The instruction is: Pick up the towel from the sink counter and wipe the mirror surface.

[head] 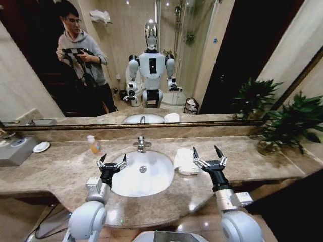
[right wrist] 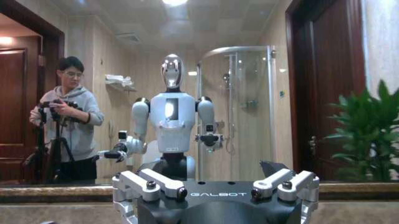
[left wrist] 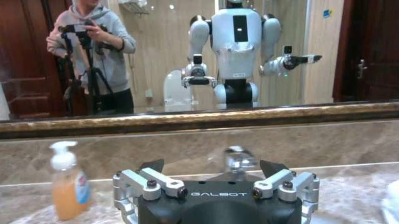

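With the towel [head: 184, 161] lying on the worktop [head: 242, 164] beside the basin [head: 143, 173], the spread-fingered right gripper [head: 208, 152] nearby could nudge it into the bowl; the left gripper [head: 111, 161], also spread, hovers over the basin.

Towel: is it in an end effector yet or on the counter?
On the counter. The towel lies rumpled beside the basin; the right end effector is open next to it, the left end effector open over the basin.
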`<state>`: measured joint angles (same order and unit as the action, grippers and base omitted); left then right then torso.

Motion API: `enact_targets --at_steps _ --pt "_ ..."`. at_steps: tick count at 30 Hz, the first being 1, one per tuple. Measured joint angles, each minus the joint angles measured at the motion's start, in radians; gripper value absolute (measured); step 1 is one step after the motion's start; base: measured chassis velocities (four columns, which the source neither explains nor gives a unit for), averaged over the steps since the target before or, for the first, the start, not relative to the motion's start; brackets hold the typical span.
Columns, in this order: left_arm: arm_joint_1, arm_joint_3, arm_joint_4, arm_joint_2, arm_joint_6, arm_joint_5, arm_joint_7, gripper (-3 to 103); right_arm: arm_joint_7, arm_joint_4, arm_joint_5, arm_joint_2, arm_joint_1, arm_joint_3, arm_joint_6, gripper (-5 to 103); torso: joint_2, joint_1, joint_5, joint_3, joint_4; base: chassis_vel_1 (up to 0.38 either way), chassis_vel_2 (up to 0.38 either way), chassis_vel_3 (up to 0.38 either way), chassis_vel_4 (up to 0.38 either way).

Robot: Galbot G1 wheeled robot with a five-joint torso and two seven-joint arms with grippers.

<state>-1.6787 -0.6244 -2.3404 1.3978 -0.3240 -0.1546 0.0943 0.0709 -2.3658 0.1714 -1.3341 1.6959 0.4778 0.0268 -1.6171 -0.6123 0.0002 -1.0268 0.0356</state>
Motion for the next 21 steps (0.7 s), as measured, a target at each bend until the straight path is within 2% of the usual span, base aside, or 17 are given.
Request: enact_targets --at_steps 4,15,21 --pt "0.000 0.000 0.000 0.000 0.000 0.000 0.000 100 0.000 0.000 0.000 0.000 0.000 0.000 0.000 100 0.000 0.000 0.0000 0.000 0.0008 -0.054 -0.043 0.070 0.050" --pt "0.000 0.000 0.000 0.000 0.000 0.000 0.000 100 0.000 0.000 0.000 0.000 0.000 -0.001 0.000 100 0.000 0.000 -0.0004 0.000 0.0005 0.034 0.032 -0.035 -0.026" --pt "0.000 0.000 0.000 0.000 0.000 0.000 0.000 100 0.000 0.000 0.000 0.000 0.000 -0.001 0.000 100 0.000 0.000 -0.0002 0.000 0.0004 -0.082 -0.076 0.078 0.077"
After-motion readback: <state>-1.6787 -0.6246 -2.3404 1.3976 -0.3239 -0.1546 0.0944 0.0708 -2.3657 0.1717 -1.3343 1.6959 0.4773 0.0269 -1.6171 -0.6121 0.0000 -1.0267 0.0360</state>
